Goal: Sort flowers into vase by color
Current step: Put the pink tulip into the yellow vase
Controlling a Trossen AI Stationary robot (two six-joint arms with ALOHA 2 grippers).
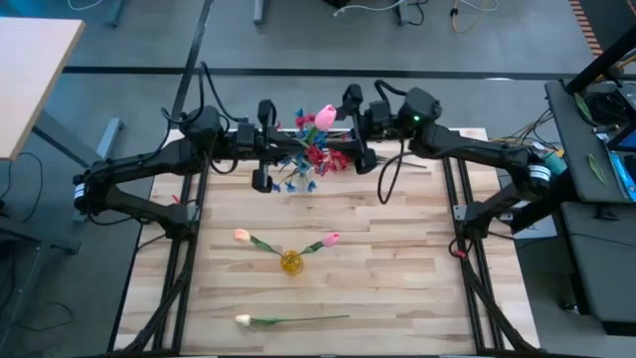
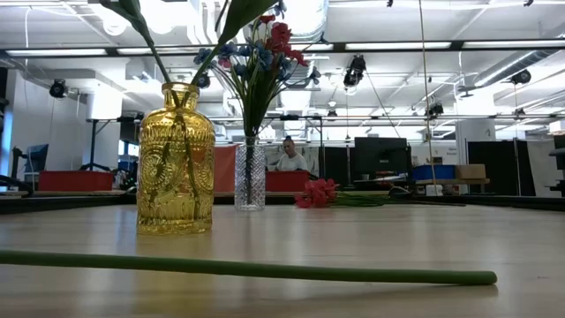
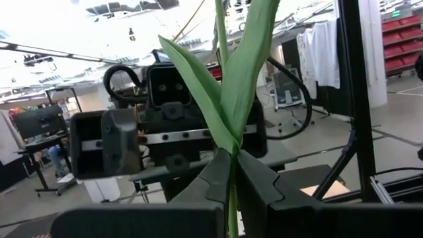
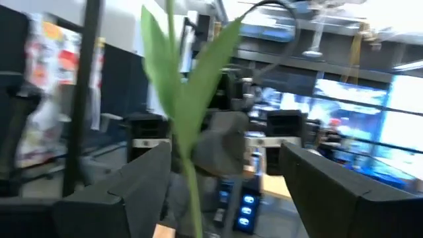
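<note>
Pink tulip (image 1: 325, 116) stands upright above the table's far edge with its stem pinched in the left gripper (image 3: 232, 173), whose fingers are clamped together on it, while the right gripper (image 4: 225, 172) faces it with fingers spread, likely for a handover.

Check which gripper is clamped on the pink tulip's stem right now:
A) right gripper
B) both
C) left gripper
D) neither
C: the left gripper is shut on the pink tulip stem, while the right gripper stands open around that stem.
</note>
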